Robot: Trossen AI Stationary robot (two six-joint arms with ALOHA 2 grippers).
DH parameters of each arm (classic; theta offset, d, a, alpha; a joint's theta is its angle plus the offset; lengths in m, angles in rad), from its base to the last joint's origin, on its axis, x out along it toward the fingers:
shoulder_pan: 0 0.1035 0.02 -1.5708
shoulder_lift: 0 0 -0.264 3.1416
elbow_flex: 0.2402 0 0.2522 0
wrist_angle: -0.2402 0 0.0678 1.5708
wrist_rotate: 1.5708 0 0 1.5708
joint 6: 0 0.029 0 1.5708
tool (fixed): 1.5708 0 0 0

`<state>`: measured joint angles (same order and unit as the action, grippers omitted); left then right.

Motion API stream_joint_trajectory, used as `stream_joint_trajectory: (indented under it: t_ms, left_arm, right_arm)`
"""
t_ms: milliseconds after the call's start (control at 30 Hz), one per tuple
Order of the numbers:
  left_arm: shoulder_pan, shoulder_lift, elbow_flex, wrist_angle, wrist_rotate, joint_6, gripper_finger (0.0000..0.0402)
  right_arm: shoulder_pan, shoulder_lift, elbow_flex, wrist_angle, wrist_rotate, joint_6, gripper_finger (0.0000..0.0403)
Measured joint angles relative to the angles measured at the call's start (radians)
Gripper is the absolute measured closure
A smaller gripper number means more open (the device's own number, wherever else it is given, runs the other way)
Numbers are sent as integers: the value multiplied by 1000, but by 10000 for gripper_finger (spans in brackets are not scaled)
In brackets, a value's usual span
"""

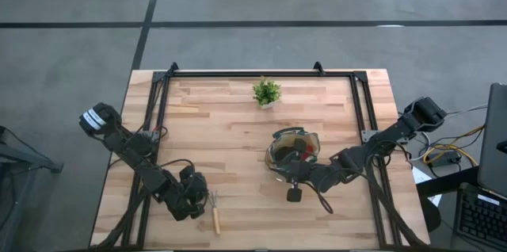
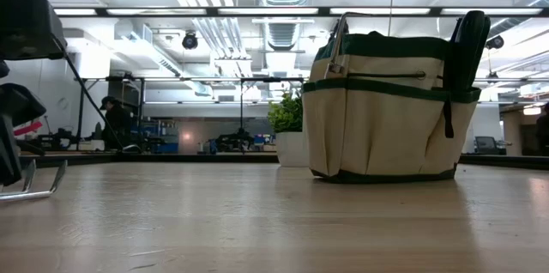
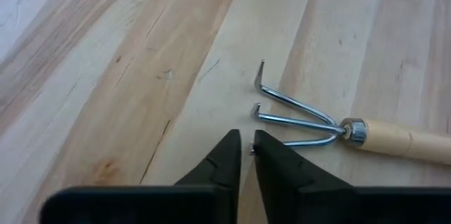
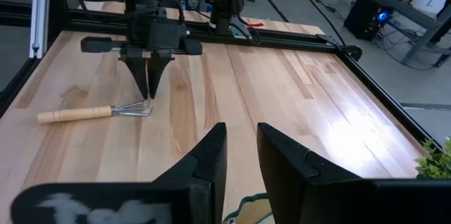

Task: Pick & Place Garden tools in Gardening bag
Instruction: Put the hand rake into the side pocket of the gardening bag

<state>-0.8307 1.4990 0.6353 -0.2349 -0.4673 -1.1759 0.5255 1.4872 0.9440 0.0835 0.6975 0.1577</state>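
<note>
**A:** Left gripper sits low over the near-left part of the table, fingers pressed almost together with a thin slit between, nothing pinched. Tips are just beside the tines of the mini rake.

**B:** Touching the tines?

**A:** Can't tell. Very close in the left wrist view. Rake lies flat, tines toward the gripper, wooden handle trailing toward the table's near edge (in the high view it's just right of the gripper).

**B:** How will it handle?

**A:** Light and stiff, I'd guess. Wire tines are thin and springy, poor place to pinch. Wooden handle is round, could roll under the fingers. Best hold looks like the handle just behind the metal ferrule, fingers across it. Gripper would need to spread first.

**B:** Further right?

**A:** Gardening bag stands upright mid-table, well apart from the rake. Dark and red items show inside it. Small potted plant sits beyond it near the far edge.

**B:** Right arm?

**A:** Right gripper hovers beside the bag's near rim, fingers only slightly apart, empty.
</note>
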Motion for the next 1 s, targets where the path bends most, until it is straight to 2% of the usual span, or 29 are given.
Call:
stream_joint_trajectory:
  t_ms: [167, 333, 433, 533, 700, 800, 1000]
  left_arm:
    - [0, 0, 0, 5, 0, 5, 392]
    - [0, 0, 1, 19, -45, 31, 392]
    - [0, 0, 9, 18, -102, 54, 396]
    - [0, -4, 27, 17, -208, 107, 395]
    - [8, -7, 84, 18, -407, 279, 397]
    - [19, -7, 124, 18, -516, 420, 397]
    - [70, -7, 208, 19, -608, 733, 397]
  right_arm:
    - [0, 0, 0, 0, 0, 0, 322]
    - [0, 0, 0, 1, 0, 11, 324]
    - [0, 0, 0, 5, 0, 10, 330]
    - [0, 0, 7, 9, -1, 18, 336]
    - [-1, 0, 34, 14, -105, 2, 339]
    - [0, 0, 38, 18, -127, 8, 335]
    - [-8, 0, 37, 26, -158, 62, 323]
